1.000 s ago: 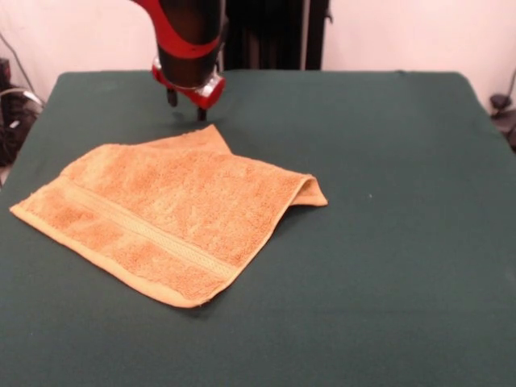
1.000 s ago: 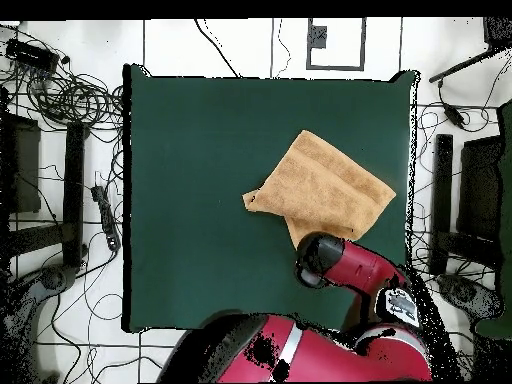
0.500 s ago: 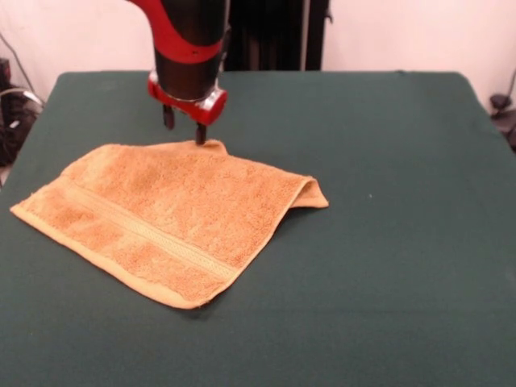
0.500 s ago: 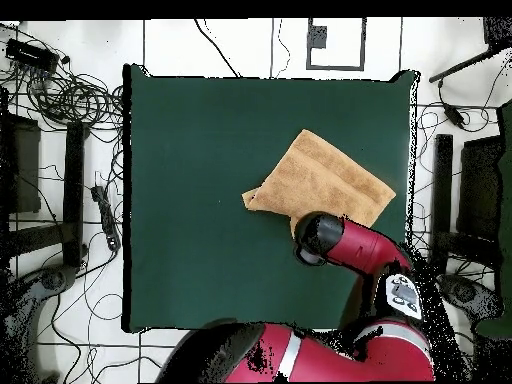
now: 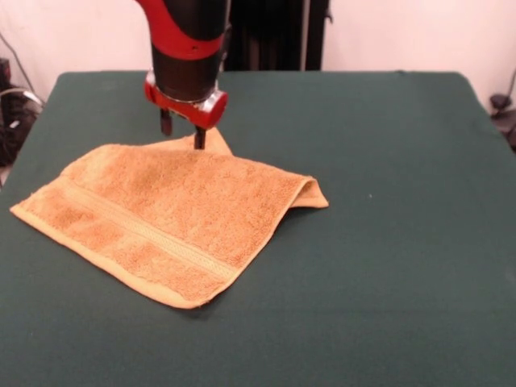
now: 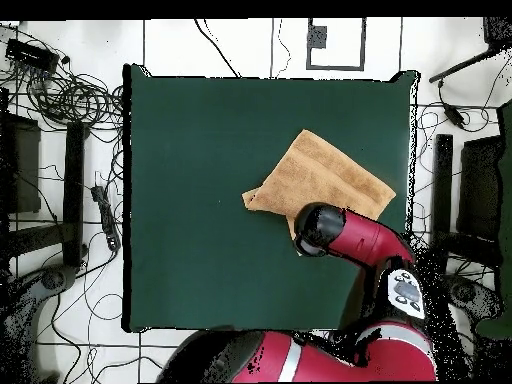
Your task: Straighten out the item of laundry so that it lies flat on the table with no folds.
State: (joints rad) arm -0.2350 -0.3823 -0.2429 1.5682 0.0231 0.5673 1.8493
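Laundry here is an orange-tan towel (image 5: 165, 214) lying on the dark green table (image 5: 387, 242), toward its left half in the front view, folded over on itself so a doubled edge bulges at its right corner and a small corner pokes out at the far side, with a woven band running near its front edge. Above that far corner hangs the red and black arm (image 6: 350, 240), and its gripper (image 5: 182, 131) has its two dark fingers (image 5: 199, 139) spread apart, one tip touching the towel's far edge and the other just beyond the cloth.
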